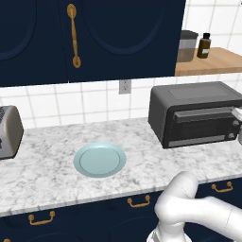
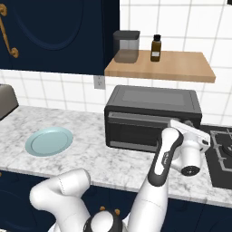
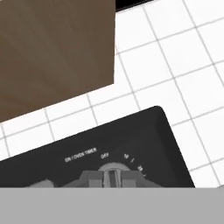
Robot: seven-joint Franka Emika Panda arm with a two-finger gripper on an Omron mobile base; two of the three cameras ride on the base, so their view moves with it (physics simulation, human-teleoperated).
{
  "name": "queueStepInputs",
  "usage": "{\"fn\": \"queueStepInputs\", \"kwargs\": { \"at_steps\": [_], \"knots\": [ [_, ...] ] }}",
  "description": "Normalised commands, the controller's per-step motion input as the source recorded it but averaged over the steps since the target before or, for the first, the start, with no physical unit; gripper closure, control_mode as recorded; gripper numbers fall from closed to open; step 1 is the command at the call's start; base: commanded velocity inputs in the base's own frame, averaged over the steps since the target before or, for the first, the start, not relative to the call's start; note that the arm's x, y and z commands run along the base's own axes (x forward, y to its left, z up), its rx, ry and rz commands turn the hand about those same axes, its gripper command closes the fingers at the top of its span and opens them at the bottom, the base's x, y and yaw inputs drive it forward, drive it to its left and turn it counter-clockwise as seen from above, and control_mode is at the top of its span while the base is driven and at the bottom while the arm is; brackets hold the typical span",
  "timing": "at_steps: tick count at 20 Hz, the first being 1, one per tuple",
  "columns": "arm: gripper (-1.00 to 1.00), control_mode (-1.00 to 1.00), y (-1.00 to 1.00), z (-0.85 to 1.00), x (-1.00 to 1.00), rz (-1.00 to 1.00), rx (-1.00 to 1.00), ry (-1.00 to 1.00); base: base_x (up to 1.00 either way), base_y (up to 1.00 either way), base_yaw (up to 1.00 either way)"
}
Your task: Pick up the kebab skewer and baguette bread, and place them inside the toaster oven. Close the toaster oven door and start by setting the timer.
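The dark grey toaster oven [image 1: 194, 113] [image 2: 149, 106] stands on the marble counter against the tiled wall. The toaster oven door [image 1: 198, 127] [image 2: 136, 129] is closed. My gripper [image 3: 113, 179] is pressed up to the control panel at the oven's right end, with its jaws shut on the timer knob [image 3: 113, 173] under the "OFF" mark. In the right base view my white hand [image 2: 190, 145] covers that panel. The kebab skewer and the baguette bread are out of view. The pale blue plate [image 1: 99, 159] [image 2: 49, 141] is empty.
A silver toaster [image 1: 7, 132] sits at the counter's far left. A wooden shelf [image 2: 181, 68] above the oven carries a jar [image 2: 126, 45] and a brown bottle [image 2: 156, 48]. A black stove top [image 2: 222, 149] lies right of the oven. Dark blue cabinets hang overhead.
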Motion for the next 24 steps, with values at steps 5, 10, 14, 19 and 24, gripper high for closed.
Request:
{"fn": "queueStepInputs", "kwargs": {
  "at_steps": [5, 10, 14, 19, 24],
  "knots": [
    [1.00, -1.00, 0.17, 0.00, 0.17, 0.05, 0.24, 0.00, 0.00, 0.00, 0.00],
    [1.00, -1.00, 0.27, 0.00, 0.19, 0.03, 0.21, 0.00, 0.00, 0.00, 0.00],
    [1.00, -1.00, 0.30, 0.00, 0.23, 0.02, 0.22, 0.00, 0.00, 0.00, 0.00],
    [1.00, -1.00, 0.33, 0.00, 0.23, 0.01, 0.25, 0.00, 0.00, 0.00, 0.00],
    [1.00, -1.00, 0.28, 0.00, 0.17, 0.01, 0.25, 0.00, 0.00, 0.00, 0.00]
  ]
}}
